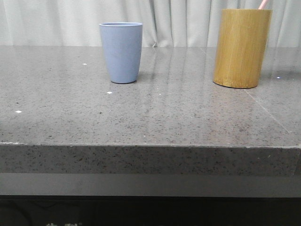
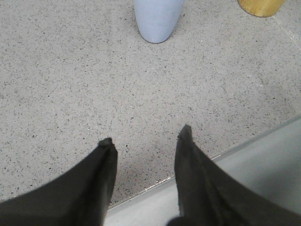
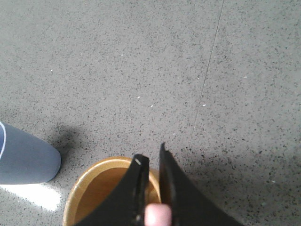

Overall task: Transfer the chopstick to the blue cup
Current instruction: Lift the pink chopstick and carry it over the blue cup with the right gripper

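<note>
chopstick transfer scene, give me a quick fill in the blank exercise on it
1. The right gripper is shut on the ____.
2. The chopstick pokes out of the ____ wooden cylinder.
3. The left gripper hangs ____ over the grey table, holding nothing.
4. In the front view the blue cup stands to the ____ of the wooden cylinder.

Missing words: chopstick; tan; open; left

Left gripper (image 2: 146, 136): two matte black fingers (image 2: 101, 179), each broad at the base and tapering to a narrow, blunt tip, entering from the lower edge of the frame. No markings, screws or cables are visible.

Right gripper (image 3: 151, 157): two matte black fingers (image 3: 176, 188) of the same tapered form, with thin flat edges and pointed tips, in the lower centre of the frame.
</note>
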